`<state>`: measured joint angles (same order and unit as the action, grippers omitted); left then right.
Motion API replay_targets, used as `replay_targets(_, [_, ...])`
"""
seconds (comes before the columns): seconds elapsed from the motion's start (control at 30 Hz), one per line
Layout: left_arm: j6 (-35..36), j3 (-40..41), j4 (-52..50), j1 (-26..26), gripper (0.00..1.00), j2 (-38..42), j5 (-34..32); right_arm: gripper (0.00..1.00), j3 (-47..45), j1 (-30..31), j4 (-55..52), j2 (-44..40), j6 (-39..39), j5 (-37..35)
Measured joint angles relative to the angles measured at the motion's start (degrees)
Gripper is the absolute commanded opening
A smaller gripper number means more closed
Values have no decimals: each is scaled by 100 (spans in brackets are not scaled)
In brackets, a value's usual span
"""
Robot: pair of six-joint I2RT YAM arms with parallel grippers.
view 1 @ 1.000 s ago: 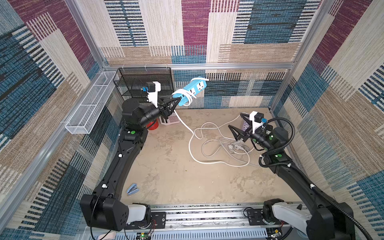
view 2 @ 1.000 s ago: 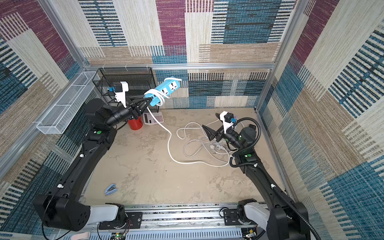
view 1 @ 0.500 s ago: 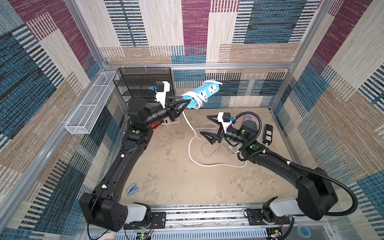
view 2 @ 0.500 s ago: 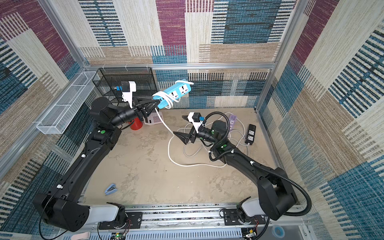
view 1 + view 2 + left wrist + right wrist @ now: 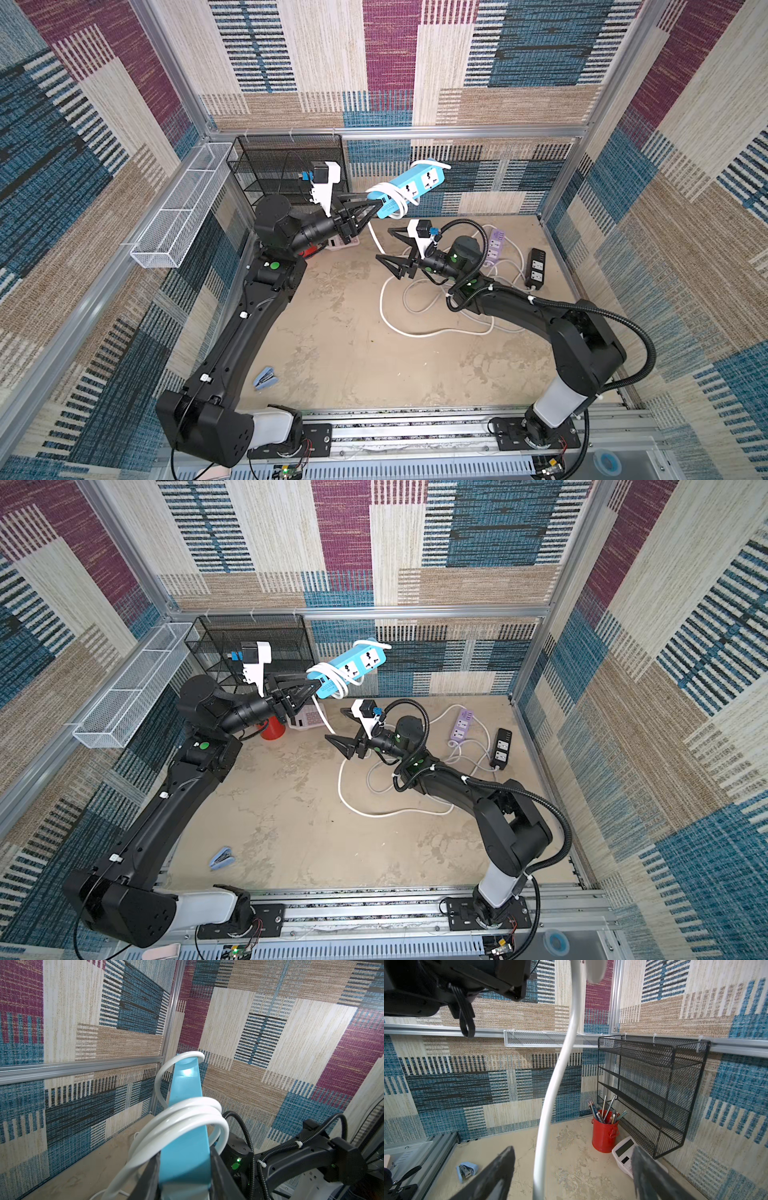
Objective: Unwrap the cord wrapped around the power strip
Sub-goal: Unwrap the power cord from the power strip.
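left end effector (image 5: 376, 204): clamped on power strip (image 5: 415, 185) | right end effector (image 5: 384, 244): spread, cord (image 5: 556, 1084) between jaws, untouched

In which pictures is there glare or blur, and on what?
Left wrist view: a white glare spot near the far end of the strip. Right wrist view: the fingers of the right gripper are blurred, being near the lens, while the red cup is sharp. Both top views: even light, no glare.

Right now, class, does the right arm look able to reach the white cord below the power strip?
Probably yes: the cord hangs between the jaws of the open right gripper; nothing blocks it.
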<state>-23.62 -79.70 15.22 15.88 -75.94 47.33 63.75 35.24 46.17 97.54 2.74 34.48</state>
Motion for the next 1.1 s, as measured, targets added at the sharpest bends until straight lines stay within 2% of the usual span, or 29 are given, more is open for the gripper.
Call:
replay_targets(0.03, [0,2,0,0,0,0,-2,60,50,24,33,66,11,4])
replay_targets(0.1, [-2,9,0,0,0,2,-2,30,144,66,74,184,61,7])
replay_targets(0.17, [-2,26,0,0,0,20,-4,5,173,68,83,243,111,0])
replay_targets(0.2, [-2,44,0,0,0,35,-4,0,175,68,81,251,146,-2])
replay_targets(0.37, [17,74,-2,0,0,92,-7,0,42,-46,83,162,170,-98])
replay_targets(0.53, [44,76,-4,-2,0,103,9,0,-334,-595,151,-90,278,-109])
replay_targets(0.67, [-175,83,278,-7,0,-35,337,0,-321,-1049,133,-181,273,-94])
replay_targets(0.9, [-511,20,514,105,0,-573,1080,0,468,-1764,-323,7,140,-2])
replay_targets(1.1, [-168,-114,13,216,0,-826,1526,0,1327,-2074,-896,-46,-157,66])
